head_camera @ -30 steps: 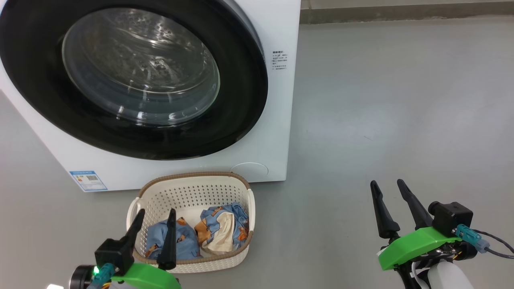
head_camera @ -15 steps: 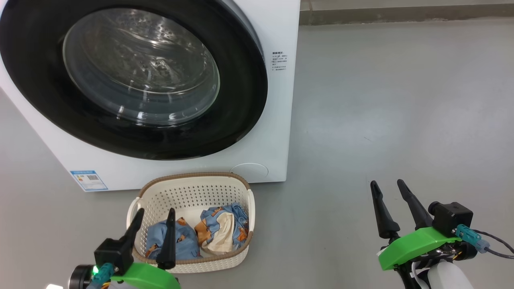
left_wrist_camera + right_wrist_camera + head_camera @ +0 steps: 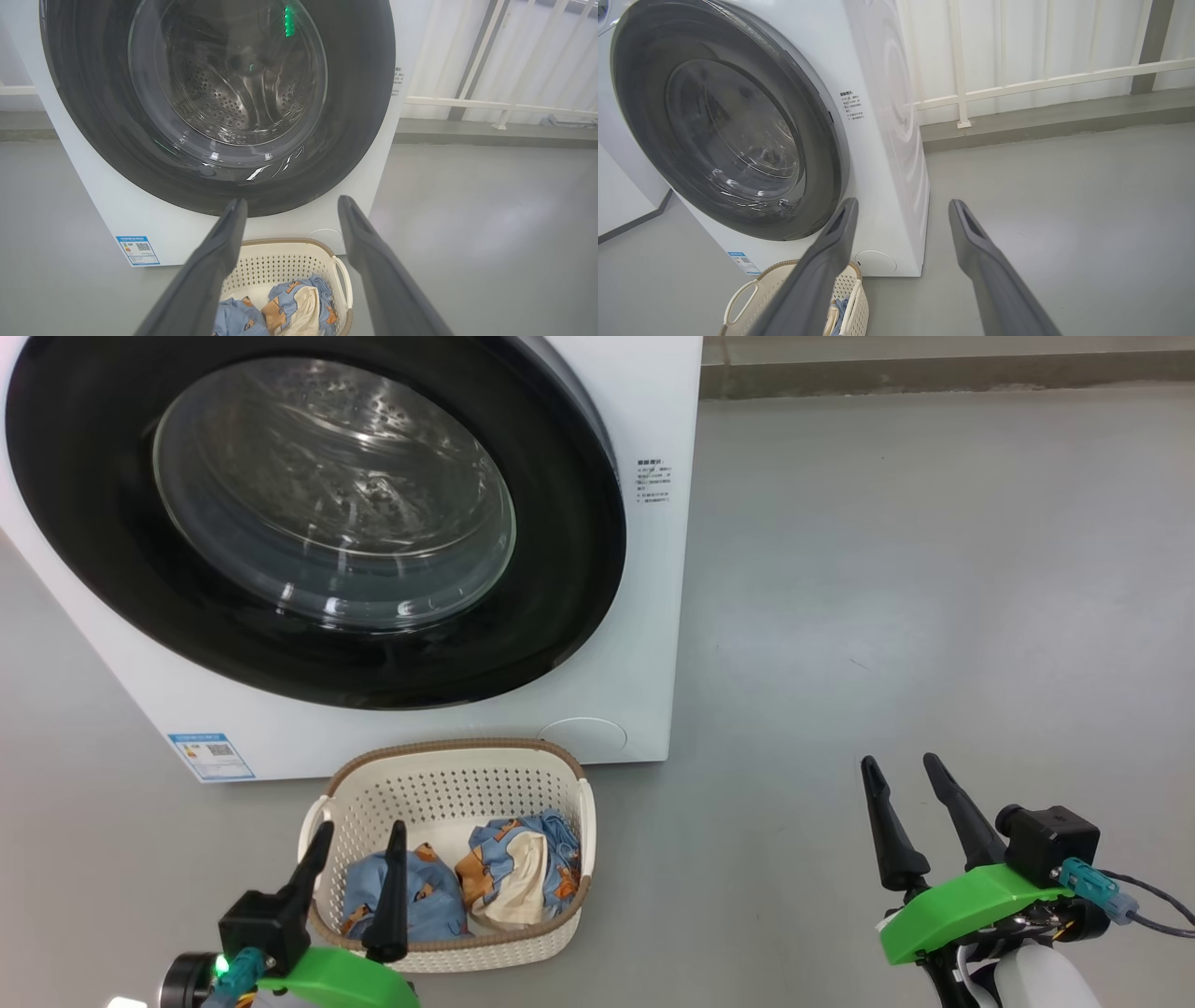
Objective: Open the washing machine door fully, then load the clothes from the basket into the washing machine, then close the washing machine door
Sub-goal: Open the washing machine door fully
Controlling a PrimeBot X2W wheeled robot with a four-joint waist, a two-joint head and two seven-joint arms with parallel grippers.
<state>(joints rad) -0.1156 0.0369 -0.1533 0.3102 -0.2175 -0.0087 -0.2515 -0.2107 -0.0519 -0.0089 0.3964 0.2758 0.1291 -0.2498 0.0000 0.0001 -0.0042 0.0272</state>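
The white washing machine [image 3: 644, 644] stands at the upper left, and its round black-rimmed door [image 3: 560, 569] lies flat against its front. On the floor just in front sits the cream basket [image 3: 448, 784], holding blue printed clothes [image 3: 504, 873] with a cream lining. My left gripper [image 3: 361, 828] hovers open over the basket's near left corner, holding nothing. Off to the right, my right gripper [image 3: 901, 761] is open above bare floor. The left wrist view looks past the left gripper [image 3: 292, 203] at the door [image 3: 364, 116], basket [image 3: 280, 261] and clothes [image 3: 289, 312].
Grey floor [image 3: 934, 569] spreads to the right of the machine. A low kerb [image 3: 1041, 121] and white railing [image 3: 1017, 81] run behind it. A blue label sticker [image 3: 210, 756] is on the machine's lower left. A round service flap [image 3: 583, 733] sits at its lower right.
The whole head picture has shifted a few pixels, so the camera moved slightly. Both grippers stay open and in the same places.
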